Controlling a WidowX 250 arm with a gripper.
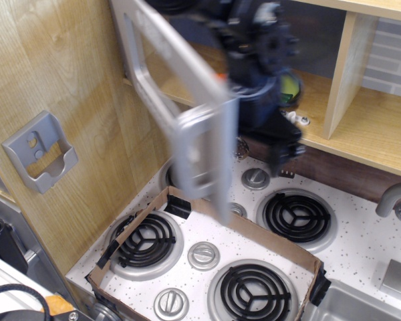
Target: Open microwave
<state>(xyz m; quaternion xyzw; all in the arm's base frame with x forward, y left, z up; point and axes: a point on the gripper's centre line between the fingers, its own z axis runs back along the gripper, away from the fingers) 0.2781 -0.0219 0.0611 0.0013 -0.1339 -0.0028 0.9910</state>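
The silver-grey microwave door (177, 100) is swung far out to the left, nearly edge-on and motion-blurred, with its chunky silver handle (200, 150) facing the stove. My black gripper (271, 110) is right behind the door's free edge, in front of the open cavity. Its fingers are blurred, so I cannot tell whether they are open or shut. A sliver of orange carrot (220, 78) and a green plate (291, 88) show inside the cavity behind the arm.
A white speckled stovetop (361, 254) with black coil burners lies below. A brown cardboard frame (244, 231) rests on it. A wooden side wall carries a grey holder (40, 150). A wooden shelf (367, 134) is at right; a sink (361, 304) and faucet are at lower right.
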